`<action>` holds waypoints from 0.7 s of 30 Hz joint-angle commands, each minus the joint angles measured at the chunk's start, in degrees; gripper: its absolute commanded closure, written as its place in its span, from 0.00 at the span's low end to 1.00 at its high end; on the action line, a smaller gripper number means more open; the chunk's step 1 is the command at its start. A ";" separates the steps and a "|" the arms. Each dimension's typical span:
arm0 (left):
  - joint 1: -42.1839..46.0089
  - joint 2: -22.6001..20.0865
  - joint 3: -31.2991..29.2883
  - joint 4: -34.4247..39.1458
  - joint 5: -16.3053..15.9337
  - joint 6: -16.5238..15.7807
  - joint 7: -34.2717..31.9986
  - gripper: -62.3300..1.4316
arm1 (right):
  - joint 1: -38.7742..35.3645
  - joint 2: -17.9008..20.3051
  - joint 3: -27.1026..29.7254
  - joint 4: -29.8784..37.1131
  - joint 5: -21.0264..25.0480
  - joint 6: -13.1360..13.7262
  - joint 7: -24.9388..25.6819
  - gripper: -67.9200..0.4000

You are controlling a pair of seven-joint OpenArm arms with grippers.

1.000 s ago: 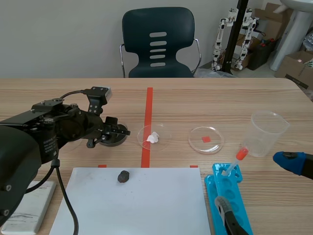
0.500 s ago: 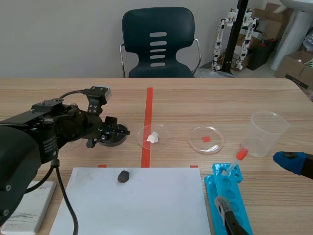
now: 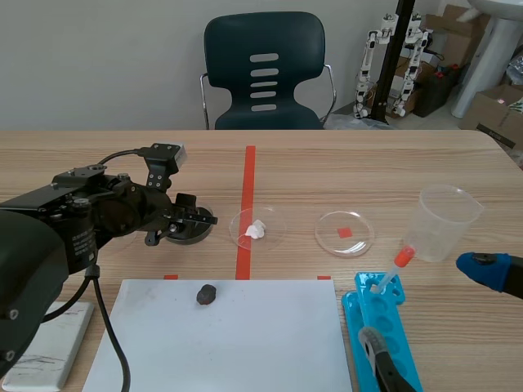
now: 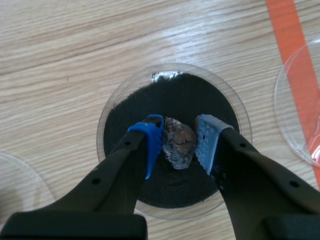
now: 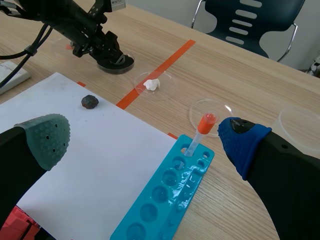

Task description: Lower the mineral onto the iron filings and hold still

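Left gripper (image 4: 179, 140) is down in the filings dish (image 4: 100, 135), mineral (image 4: 179, 148) filling the gap between its fingers. The rim rings it, so sideways room is tight. Petri dishes flank it: one (image 4: 15, 185) off the darker blue finger, the white-lump dish (image 3: 256, 229) toward the tape. Far counter (image 3: 343, 167) behind the dishes is passable. White sheet (image 3: 245, 343) is open bar one dark lump (image 3: 207, 294). Right gripper (image 5: 145, 141), fingers wide apart, has the well tray (image 5: 165, 200) and leaning dropper (image 5: 200, 134) ahead, cup (image 3: 445, 220) nearby.
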 commanded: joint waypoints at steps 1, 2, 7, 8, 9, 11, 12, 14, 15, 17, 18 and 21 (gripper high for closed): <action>0.04 -0.48 -0.35 1.97 -0.37 -1.68 -2.97 0.82 | 0.02 0.31 0.33 0.61 0.46 -0.17 0.85 0.08; 0.50 -0.70 -0.35 2.62 -0.39 -2.38 -3.65 0.82 | 0.02 0.31 0.33 0.61 0.46 -0.17 0.85 0.08; 4.22 -2.60 -0.35 10.40 -0.37 -5.68 -4.22 0.82 | 0.02 0.31 0.33 0.61 0.46 -0.17 0.83 0.08; 5.11 -2.97 -0.35 12.20 -0.37 -6.60 -4.24 0.82 | 0.02 0.31 0.33 0.61 0.46 -0.17 0.83 0.08; 6.56 -3.74 -0.35 14.82 -0.39 -7.98 -4.33 0.82 | 0.02 0.31 0.33 0.61 0.46 -0.17 0.83 0.08; 9.55 -5.14 -0.35 20.06 -0.39 -10.27 -5.42 0.82 | 0.02 0.31 0.33 0.61 0.46 -0.17 0.83 0.08; 11.30 -6.16 -0.35 23.19 -0.39 -11.17 -5.53 0.82 | 0.02 0.31 0.33 0.61 0.46 -0.17 0.83 0.08; 15.19 -8.13 -0.35 30.29 -0.39 -12.02 -5.49 0.82 | 0.02 0.31 0.33 0.61 0.46 -0.17 0.83 0.08; 17.29 -9.33 -0.35 34.14 -0.39 -12.26 -5.49 0.82 | 0.02 0.31 0.33 0.61 0.46 -0.17 0.83 0.08; 20.96 -11.54 -0.35 40.79 -0.44 -12.46 -5.49 0.82 | 0.02 0.31 0.33 0.61 0.46 -0.17 0.83 0.08; 23.23 -12.87 -0.35 44.74 -0.68 -12.46 -5.49 0.82 | 0.02 0.31 0.33 0.61 0.46 -0.17 0.83 0.08; 31.63 -17.09 -0.35 58.27 -1.92 -12.44 -6.93 0.82 | 0.02 0.31 0.33 0.61 0.46 -0.17 0.85 0.08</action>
